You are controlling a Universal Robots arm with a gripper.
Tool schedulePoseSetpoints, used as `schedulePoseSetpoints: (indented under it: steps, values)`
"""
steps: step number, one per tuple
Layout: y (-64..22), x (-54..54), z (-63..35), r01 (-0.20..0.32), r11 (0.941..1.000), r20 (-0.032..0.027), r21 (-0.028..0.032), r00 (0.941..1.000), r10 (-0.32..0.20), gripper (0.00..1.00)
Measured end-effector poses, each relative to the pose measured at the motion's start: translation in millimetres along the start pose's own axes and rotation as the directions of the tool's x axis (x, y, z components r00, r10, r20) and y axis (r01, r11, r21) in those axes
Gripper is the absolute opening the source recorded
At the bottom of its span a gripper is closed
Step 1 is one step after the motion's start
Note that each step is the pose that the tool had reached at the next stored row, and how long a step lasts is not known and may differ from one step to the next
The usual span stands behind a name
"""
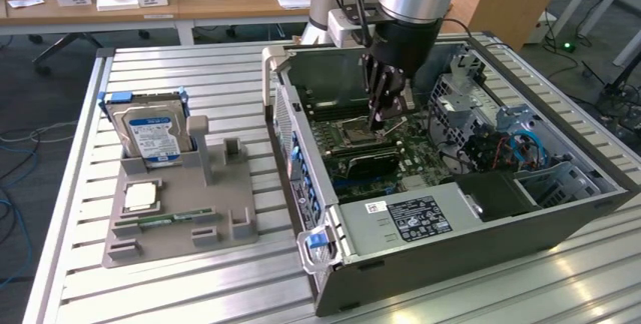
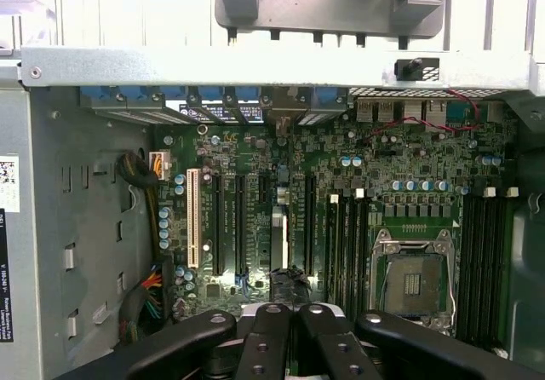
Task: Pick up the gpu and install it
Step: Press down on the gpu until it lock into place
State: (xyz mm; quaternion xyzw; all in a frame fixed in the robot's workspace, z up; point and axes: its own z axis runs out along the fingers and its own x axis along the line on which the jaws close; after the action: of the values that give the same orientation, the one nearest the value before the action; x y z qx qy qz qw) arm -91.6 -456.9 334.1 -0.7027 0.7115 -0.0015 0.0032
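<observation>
gpu (image 2: pixel 282 235) seen edge-on as a thin dark card with a pale strip, standing upright among the motherboard's (image 2: pixel 255 154) expansion slots inside the open case (image 1: pixel 451 264), straight under the hand (image 2: pixel 287 312). Its long axis runs along the slots, away from the fingertips toward the case's bracket wall. Hand fingers are drawn together. They don't pinch the card's top edge, just sit above it. CPU socket (image 2: pixel 413 282) is off to one side of the hand. Hard drive (image 1: pixel 150 136) is in its holder (image 1: pixel 180 226), well apart on the tabletop (image 1: pixel 200 286).

Arm upright, wrist pointing straight down, gripper (image 1: pixel 382 118) fingers (image 2: pixel 264 346) pressed together (no gap).
</observation>
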Motion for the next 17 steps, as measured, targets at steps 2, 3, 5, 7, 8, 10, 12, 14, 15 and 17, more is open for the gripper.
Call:
schedulePoseSetpoints:
  steps: [2, 3, 5, 7, 8, 10, 12, 14, 15, 17]
  values:
    - [0.0, 0.0, 0.0, 0.0, 1.0, -0.0001, 0.0, 1.0, 0.0, 0.11]
    - [0.0, 0.0, 0.0, 0.0, 1.0, 0.0, 0.0, 1.0, 0.0, 0.11]
    - [0.0, 0.0, 0.0, 0.0, 1.0, 0.0, 0.0, 1.0, 0.0, 0.11]
    - [0.0, -0.1, 0.0, 0.0, 1.0, -0.0001, -0.0001, 1.0, 0.0, 0.11]
    - [-0.1, -0.4, -0.1, 0.0, 1.0, -0.0002, -0.0001, 1.0, 0.0, 0.11]
    - [0.1, -1.8, 0.1, 0.0, 1.0, 0.0005, 0.0, 1.0, 0.0, 0.11]
    - [0.0, -4.1, 0.1, 0.0, 1.0, 0.0006, -0.0001, 1.0, 0.0, 0.11]
    - [0.1, -6.1, 0.3, 0.0, 1.0, 0.0009, 0.0, 1.0, 0.0, 0.11]
    - [0.1, -6.8, 0.4, 0.0, 1.0, 0.0009, 0.0, 1.0, 0.0, 0.11]
    - [0.0, -7.2, 5.4, 0.0, 1.0, 0.0008, -0.0001, 1.0, 0.0, 0.11]
